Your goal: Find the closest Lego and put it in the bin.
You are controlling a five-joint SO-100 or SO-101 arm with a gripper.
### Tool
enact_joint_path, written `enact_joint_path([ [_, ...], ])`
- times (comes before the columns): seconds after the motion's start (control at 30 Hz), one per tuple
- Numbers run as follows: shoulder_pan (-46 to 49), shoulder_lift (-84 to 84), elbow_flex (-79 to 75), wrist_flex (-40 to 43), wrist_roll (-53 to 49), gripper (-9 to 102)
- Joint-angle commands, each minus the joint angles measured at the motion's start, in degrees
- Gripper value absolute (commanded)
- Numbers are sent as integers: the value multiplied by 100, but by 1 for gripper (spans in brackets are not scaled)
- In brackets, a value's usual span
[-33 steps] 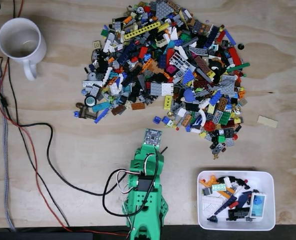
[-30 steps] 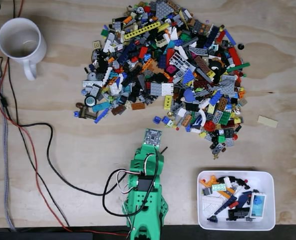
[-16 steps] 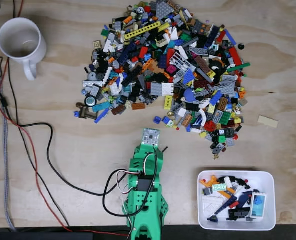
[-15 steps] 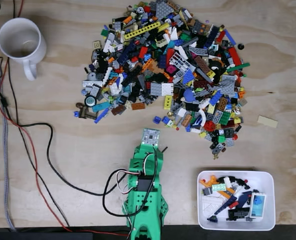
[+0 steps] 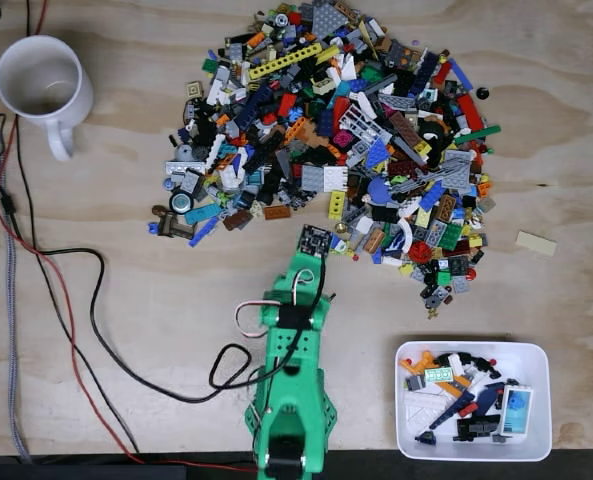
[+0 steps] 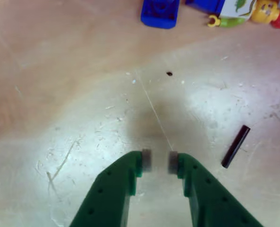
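Presently, the green arm (image 5: 291,370) reaches up the fixed view from the bottom edge, its wrist end just below the lower rim of the Lego pile (image 5: 336,140). In the wrist view the gripper (image 6: 159,161) enters from the bottom edge with its two green fingers (image 6: 116,184) set slightly apart, a narrow gap between the tips and nothing held between them. Bare, scratched counter (image 6: 59,118) lies under the tips.

Nearest piece ahead: a small blue brick (image 6: 160,11) at the top edge of the wrist view, well apart from the fingertips. Just to its right lies a minifigure (image 6: 246,9) with a yellow head and a red piece at the end, partly cut off by the frame. A thin black rod (image 6: 235,146) lies tilted on the counter to the right of the gripper, near but not touching it.

The bin (image 5: 539,400) sits at the lower right of the fixed view, to the right of the arm and apart from it, already holding a jumble of pieces. A white mug (image 5: 41,85) stands at upper left. Black and red cables (image 5: 76,300) run along the left side of the counter. A lone tan plate (image 5: 535,243) lies apart to the right of the pile.
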Motion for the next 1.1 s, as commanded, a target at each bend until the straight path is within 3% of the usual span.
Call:
enact_joint_path([
  [0.0,-229,-1134,-1564,-88,281,13],
  [0.53,316,-3516,-2936,-510,-97,14],
  [1.07,536,-4210,-3270,-879,-343,13],
])
